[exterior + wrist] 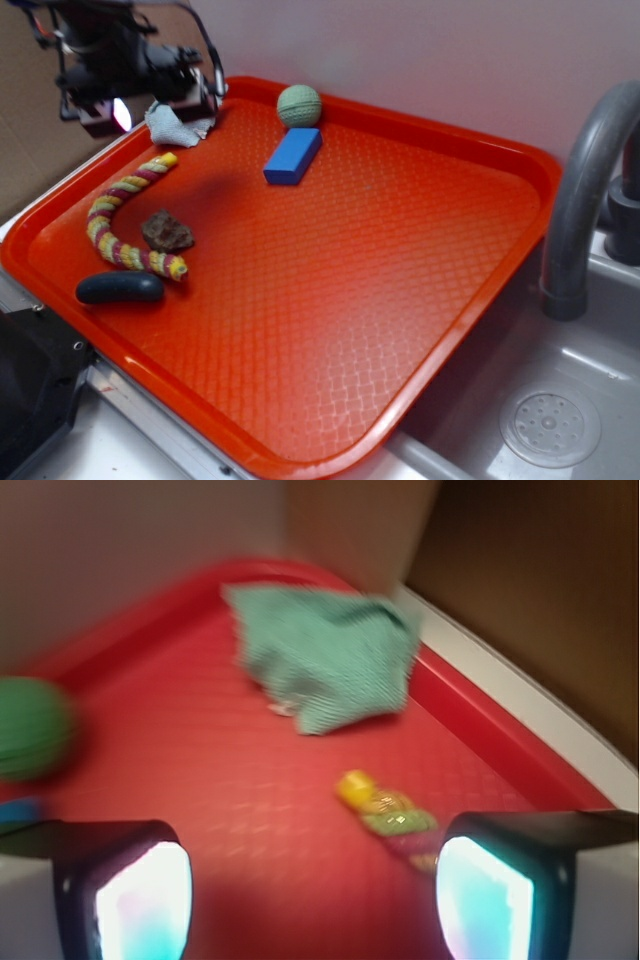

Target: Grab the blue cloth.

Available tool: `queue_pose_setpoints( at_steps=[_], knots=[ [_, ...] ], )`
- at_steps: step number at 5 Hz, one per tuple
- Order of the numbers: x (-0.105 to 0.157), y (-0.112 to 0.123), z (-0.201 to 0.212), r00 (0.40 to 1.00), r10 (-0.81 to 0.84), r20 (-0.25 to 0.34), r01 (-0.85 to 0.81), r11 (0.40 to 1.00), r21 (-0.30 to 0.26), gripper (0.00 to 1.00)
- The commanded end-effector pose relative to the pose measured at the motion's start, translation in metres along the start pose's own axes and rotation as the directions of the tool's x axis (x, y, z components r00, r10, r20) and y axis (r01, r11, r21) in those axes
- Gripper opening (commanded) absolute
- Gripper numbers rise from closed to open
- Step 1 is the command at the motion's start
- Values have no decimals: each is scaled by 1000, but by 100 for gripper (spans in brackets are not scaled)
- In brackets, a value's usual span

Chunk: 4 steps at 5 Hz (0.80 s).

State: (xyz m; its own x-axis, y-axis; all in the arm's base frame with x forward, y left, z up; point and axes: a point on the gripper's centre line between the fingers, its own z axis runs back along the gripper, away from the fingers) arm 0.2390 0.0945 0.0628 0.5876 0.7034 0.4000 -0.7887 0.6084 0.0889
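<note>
- An orange-red tray (pixel 420 300) is lying beside a steel sink, and I am taking it as the landmark for everything here.
- The blue cloth (pixel 172 124) is sitting crumpled at the tray's far left corner, just inside the rim; in the wrist view the blue cloth (pixel 325 658) is looking more greenish and blurred, resting flat on the tray floor close to the raised edge.
- The gripper (pixel 140 95) is hanging over that same far left corner, just above and beside the cloth; from the outside view I cannot tell whether anything is touching the fabric.
- In the wrist view the gripper (pixel 315 900) is showing its jaws standing wide apart, with nothing between them but bare tray and the rope toy's yellow end; the cloth is lying ahead of them, untouched.
- A green ball (pixel 299 105) is resting against the tray's far rim, and a bright blue block (pixel 293 156) is lying just in front of it, touching or nearly touching.
- A twisted rope toy (pixel 125 220) in yellow, red and green is curving along the tray's left side, its upper end near the cloth.
- A small brown lump (pixel 167 231) is sitting inside the rope's curve.
- A dark oblong piece (pixel 120 288) is lying near the tray's near left edge, just below the rope's lower end.
- A grey faucet (pixel 585 190) is arching up past the tray's right rim.
</note>
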Motion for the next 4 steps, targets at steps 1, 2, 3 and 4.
queue_pose_setpoints(
  at_steps=[1,2,3,4],
  knots=[
    [23,18,12,998,45,40,-44,999,-18,100],
    [23,18,12,998,45,40,-44,999,-18,100],
    [23,18,12,998,45,40,-44,999,-18,100],
    [43,20,-21,1000,10,29,-9,1000,-17,100]
  ],
)
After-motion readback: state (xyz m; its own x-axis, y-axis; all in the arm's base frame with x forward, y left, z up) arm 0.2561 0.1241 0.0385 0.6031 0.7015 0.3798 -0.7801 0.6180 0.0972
